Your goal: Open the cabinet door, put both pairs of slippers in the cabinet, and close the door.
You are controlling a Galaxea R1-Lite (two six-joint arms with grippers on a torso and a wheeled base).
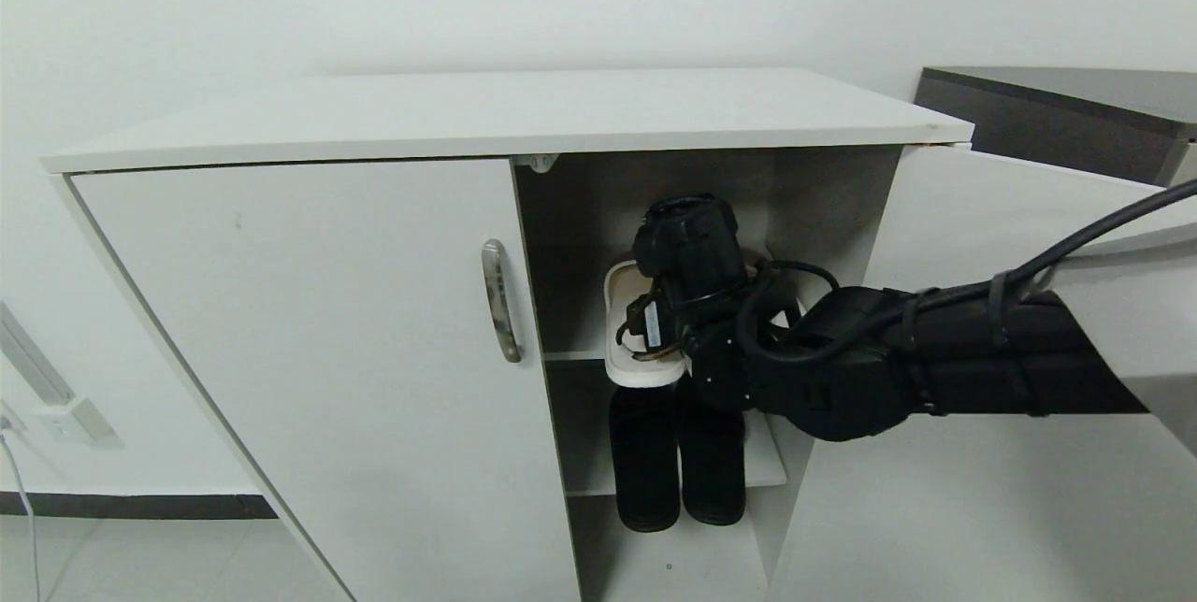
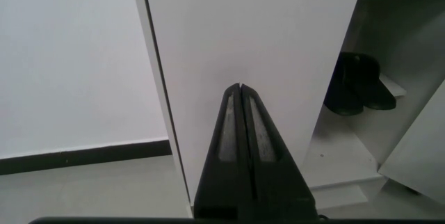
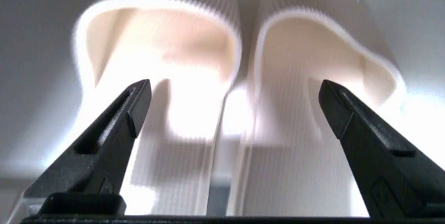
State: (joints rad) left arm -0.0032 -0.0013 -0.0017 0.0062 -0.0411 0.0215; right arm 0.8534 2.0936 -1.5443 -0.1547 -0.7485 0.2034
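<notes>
Right tool [image 3: 234,88], spread wide, faces the white ribbed foam slippers [image 3: 174,36] overhanging the upper shelf [image 1: 572,356] of the white cabinet [image 1: 514,111]; a fingertip snagging on retreat could drag them off.

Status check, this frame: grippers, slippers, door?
Left gripper shut, empty. Right gripper open, at white slippers on shelf. Black slippers shelved below. Right door open.

White slippers [image 1: 640,375] mostly behind right arm [image 1: 935,364]

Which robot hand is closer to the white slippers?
Right. The right hand is inside the cabinet, open just before the white slippers; the left hand is shut outside, facing the closed door.
</notes>
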